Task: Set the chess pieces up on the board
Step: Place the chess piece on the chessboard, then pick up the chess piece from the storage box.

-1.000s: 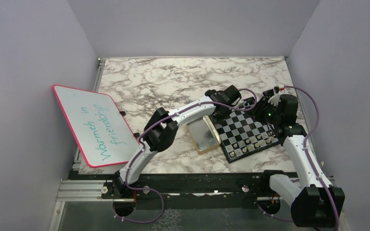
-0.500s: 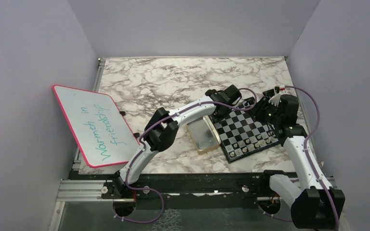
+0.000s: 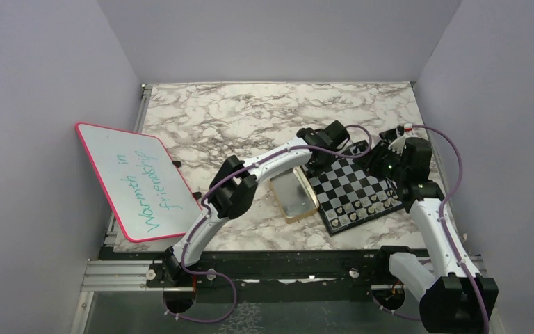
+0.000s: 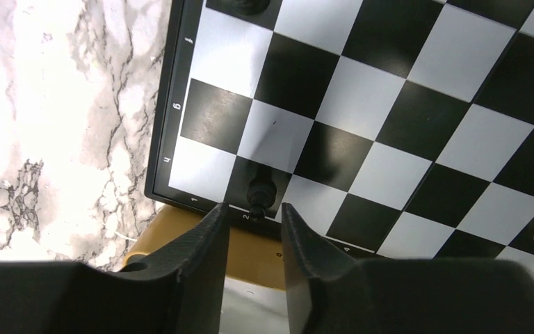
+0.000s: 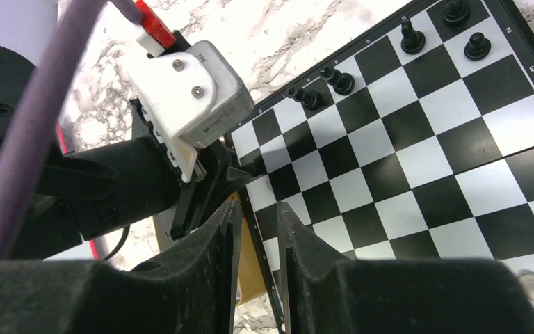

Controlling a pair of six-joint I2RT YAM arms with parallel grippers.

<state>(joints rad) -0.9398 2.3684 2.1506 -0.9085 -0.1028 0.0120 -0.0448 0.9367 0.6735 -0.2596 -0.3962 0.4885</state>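
Observation:
The board lies at the right of the table, with several pale chess pieces along its near edge. In the left wrist view a black pawn stands upright on an edge square of the board. My left gripper is open just behind it, its fingertips either side of the pawn's top and apart from it. Several black pieces stand in the far rows. My right gripper hovers over the board's far right part, slightly open with nothing between its fingers. It is close to the left gripper.
A gold tin lies against the board's left side, under my left fingers. A pink-rimmed whiteboard leans at the table's left. The left wrist is near the board's far left corner, the right one at its far right side.
My left jaws have parted, and the black pawn now stands free on its square. Both arms have hardly shifted.

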